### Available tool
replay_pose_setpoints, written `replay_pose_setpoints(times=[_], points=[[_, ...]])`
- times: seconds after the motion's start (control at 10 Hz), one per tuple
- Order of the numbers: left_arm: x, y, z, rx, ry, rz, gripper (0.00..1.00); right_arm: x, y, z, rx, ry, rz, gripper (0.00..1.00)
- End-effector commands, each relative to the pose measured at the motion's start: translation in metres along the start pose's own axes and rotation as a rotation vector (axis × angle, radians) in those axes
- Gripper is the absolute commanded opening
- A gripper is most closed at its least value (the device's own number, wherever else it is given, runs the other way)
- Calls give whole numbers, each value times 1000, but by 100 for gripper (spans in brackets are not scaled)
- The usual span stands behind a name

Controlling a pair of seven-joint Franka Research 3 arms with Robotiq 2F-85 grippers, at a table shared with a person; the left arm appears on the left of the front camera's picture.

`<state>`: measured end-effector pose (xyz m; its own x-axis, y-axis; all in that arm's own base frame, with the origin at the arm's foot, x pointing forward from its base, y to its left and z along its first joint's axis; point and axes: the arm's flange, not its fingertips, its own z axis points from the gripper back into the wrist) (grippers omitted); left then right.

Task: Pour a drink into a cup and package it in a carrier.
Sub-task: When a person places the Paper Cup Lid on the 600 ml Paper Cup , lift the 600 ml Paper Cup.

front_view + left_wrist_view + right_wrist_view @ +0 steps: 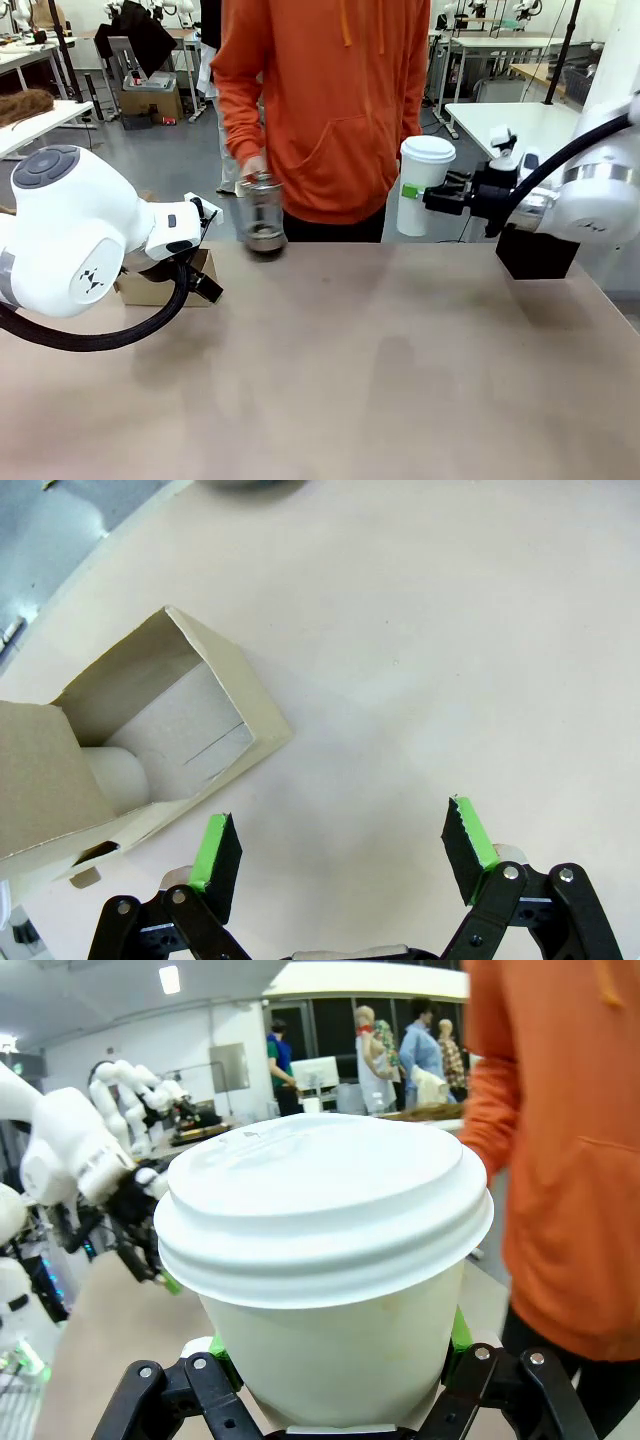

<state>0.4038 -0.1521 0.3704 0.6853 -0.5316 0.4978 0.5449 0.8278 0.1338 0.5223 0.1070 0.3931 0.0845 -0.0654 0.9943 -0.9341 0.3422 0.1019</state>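
Note:
My right gripper (pixel 418 193) is shut on the white paper cup (pixel 424 186) with its domed lid and holds it upright in the air, right of the person's waist. In the right wrist view the cup (pixel 325 1260) sits between the green pads of that gripper (pixel 335 1365). A person's hand (pixel 253 166) holds the glass press pot (pixel 262 213) at the table's far edge, with a little dark drink (pixel 265 237) in its base. The brown cardboard carrier (pixel 160 286) lies at the far left, partly behind my left arm. My left gripper (pixel 340 830) hangs open over bare table beside the carrier (pixel 150 730).
A black box (pixel 537 252) stands at the table's right edge, under my right arm. The person in an orange hoodie (pixel 330 100) stands at the far side. The tan table (pixel 350 380) stretches bare through the middle and front.

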Motion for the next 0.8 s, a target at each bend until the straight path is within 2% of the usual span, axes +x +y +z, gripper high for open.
replay_pose_setpoints(times=[0.0,0.3,0.6,0.7], points=[[0,0,0,-2,-1,1,100,42,45,15,46,13,-17,85],[0,0,0,-2,-1,1,100,87,82,17,47,7,20,85],[0,0,0,-2,-1,1,100,101,93,14,104,4,-7,85],[0,0,0,-2,-1,1,100,98,91,14,62,-16,46,85]])
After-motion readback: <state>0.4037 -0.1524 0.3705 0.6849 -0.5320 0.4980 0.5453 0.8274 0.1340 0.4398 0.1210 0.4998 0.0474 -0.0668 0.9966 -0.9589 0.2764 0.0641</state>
